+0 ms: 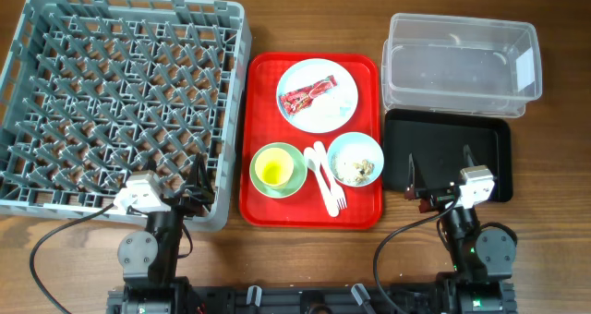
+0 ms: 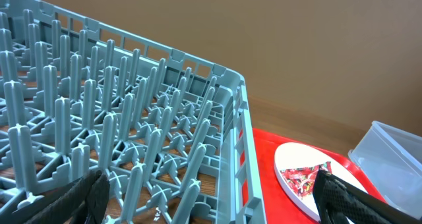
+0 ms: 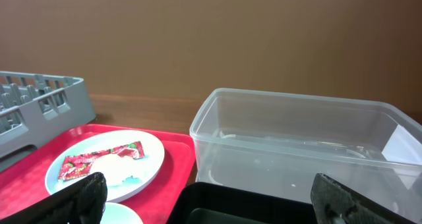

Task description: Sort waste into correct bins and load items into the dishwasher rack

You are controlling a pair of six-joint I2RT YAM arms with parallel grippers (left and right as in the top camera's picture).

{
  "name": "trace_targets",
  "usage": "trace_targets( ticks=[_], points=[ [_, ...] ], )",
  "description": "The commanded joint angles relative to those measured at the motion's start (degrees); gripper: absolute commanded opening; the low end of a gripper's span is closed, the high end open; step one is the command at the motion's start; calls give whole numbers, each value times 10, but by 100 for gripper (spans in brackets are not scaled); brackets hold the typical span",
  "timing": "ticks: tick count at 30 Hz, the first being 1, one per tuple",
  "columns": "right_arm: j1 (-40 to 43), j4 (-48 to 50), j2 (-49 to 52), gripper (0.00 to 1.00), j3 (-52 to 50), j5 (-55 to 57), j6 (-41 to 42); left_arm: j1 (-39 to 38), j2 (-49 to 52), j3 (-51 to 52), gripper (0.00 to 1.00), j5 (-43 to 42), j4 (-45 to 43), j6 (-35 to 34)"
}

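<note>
Right gripper (image 1: 441,174) is hovering empty, jaws spread wide, over the black tray (image 1: 489,138) at lower right. Wrapper (image 1: 307,94) is lying up-left of it on the plate (image 1: 297,74), long axis running lower-left to upper-right. Left gripper (image 1: 201,187), likewise spread wide, is sitting about equally far off.

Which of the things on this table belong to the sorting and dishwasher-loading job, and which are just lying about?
Part of the job: dishwasher rack, plate, red wrapper, tissue, green bowl, yellow cup, blue bowl with crumbs, white cutlery, clear tub, black tray.

Just there: red tray under the dishes, wooden table.
</note>
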State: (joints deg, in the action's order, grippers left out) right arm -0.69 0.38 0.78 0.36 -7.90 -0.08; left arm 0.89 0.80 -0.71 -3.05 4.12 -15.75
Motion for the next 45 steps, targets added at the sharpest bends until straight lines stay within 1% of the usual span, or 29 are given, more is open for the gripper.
trace_targets(
  ticks=[1,35,36,37,39,40,41,42,43,45],
  points=[
    [-2,2,-3,100,-1,-7,5,2,-4,4,100,1,1,5],
    [-2,2,-3,100,-1,-7,5,2,-4,4,100,-1,1,3],
    [-2,4,-3,100,-1,-10,17,2,-4,4,100,-1,0,3],
    [-2,16,-3,100,0,-13,47,2,-4,4,100,-1,0,3],
    [-2,4,-2,100,1,-12,112,2,-4,3,100,-3,2,3],
    [-2,-13,-1,100,9,-12,129,2,-4,-4,100,-10,15,3],
    [-2,-41,5,100,28,-12,134,2,1,-26,100,-9,55,3],
    [-2,-62,14,100,49,-12,134,2,9,-43,100,-9,77,3],
    [-2,-84,33,100,81,-14,134,2,36,-74,100,-7,107,4],
    [-2,-114,70,100,127,-28,133,2,81,-115,100,0,139,3]
  ],
)
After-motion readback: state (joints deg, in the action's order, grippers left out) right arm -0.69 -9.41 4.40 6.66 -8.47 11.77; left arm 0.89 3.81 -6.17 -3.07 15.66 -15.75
